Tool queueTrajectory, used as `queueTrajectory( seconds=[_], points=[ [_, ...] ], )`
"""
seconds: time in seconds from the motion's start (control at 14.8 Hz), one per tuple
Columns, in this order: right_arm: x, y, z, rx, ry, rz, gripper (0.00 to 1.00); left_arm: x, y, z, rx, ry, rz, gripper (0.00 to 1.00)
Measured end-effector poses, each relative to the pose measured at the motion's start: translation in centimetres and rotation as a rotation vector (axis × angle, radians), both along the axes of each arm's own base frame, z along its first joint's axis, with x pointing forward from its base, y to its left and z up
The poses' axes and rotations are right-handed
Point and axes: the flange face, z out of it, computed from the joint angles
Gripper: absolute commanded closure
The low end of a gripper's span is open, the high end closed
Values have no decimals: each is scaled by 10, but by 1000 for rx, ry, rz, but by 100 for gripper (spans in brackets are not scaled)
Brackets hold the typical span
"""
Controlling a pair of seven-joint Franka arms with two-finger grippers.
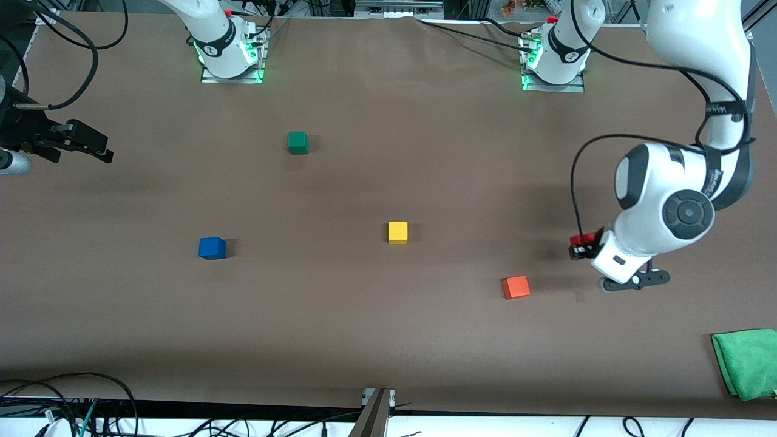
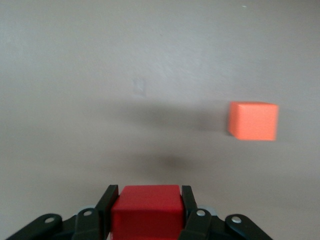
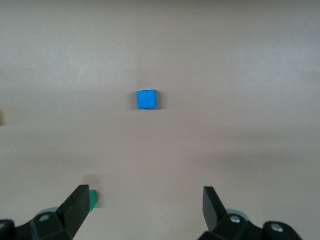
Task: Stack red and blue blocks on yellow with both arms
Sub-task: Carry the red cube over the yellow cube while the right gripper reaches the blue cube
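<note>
Brown matte tabletop [image 1: 376, 340] is spread across the front view, and four cubes are seen resting on it. At its middle the yellow cube [image 1: 398, 232] is found, standing alone. The blue cube [image 1: 212, 247] is placed well apart from it toward the right arm's end, slightly nearer the camera. A green cube [image 1: 297, 142] is set farther from the camera, and an orange cube [image 1: 516, 287] lies nearer, toward the left arm's end. The left gripper [image 1: 583, 247] is held well above the table just beside the orange cube, with a sliver of red caught at its tip. The right gripper [image 1: 91, 145] is parked at the table's edge at the right arm's end, where that arm waits. A folded green cloth [image 1: 748, 363] is seen at the corner nearest the camera.

Over to the left wrist view: the red cube [image 2: 146, 210] is clamped squarely between the two black fingers [image 2: 106, 205], lifted above its shadow, and the orange cube [image 2: 253, 120] is seen near it on the table.

In the right wrist view, the fingers [image 3: 77, 206] are spread wide with nothing between them. The blue cube [image 3: 146, 99] is seen well clear of them on the bare surface, and an edge of the green cube [image 3: 93, 200] is glimpsed by one finger.
</note>
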Motion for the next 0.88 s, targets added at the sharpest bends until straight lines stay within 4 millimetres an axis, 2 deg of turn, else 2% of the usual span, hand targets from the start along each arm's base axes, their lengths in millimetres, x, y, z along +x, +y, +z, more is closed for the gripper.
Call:
queueTrajectory(
  seconds=[0.14, 0.34, 0.75, 0.88],
  points=[
    [0, -1, 0, 0, 0, -1, 0, -10, -48, 12, 9, -15, 85, 100],
    [0, -1, 0, 0, 0, -2, 0, -29, -121, 15, 22, -36, 196, 100],
    [0, -1, 0, 0, -1, -2, 0, -67, -238, 46, -4, -112, 377, 100],
    [0, -1, 0, 0, -1, -2, 0, -80, -271, 50, -33, -108, 443, 100]
  ],
)
